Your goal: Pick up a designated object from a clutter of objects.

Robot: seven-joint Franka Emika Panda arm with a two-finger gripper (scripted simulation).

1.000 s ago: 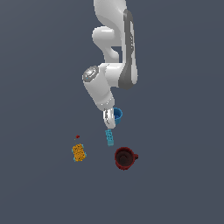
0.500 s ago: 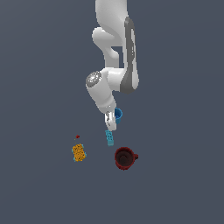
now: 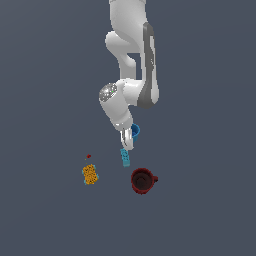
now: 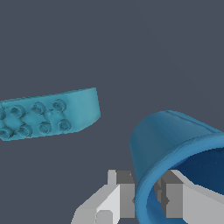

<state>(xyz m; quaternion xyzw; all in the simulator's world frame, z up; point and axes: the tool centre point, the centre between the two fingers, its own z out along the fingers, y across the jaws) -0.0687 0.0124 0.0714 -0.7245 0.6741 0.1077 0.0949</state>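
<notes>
The designated object, a bright blue handleless cup (image 3: 135, 131) (image 4: 170, 135), is tipped in the wrist view, with its rim wall between my two fingers. One finger (image 4: 122, 197) sits outside the wall and the other inside the cup. My gripper (image 3: 129, 143) (image 4: 148, 194) is still open around that rim. In the exterior view the cup shows just behind the hand, above the light-blue block (image 3: 125, 157) (image 4: 48, 114). The rest of the clutter lies below: a dark red mug (image 3: 142, 180), an orange-yellow block (image 3: 90, 174) and a tiny red piece (image 3: 88, 156).
The light-blue studded block lies close beside the cup. The mug with its handle stands further toward the exterior view's right, the orange-yellow block toward its left. A plain grey floor surrounds everything.
The arm's lower links and the hand have shifted slightly toward the exterior view's right, but the blue cup has not moved. The other items have not moved.
</notes>
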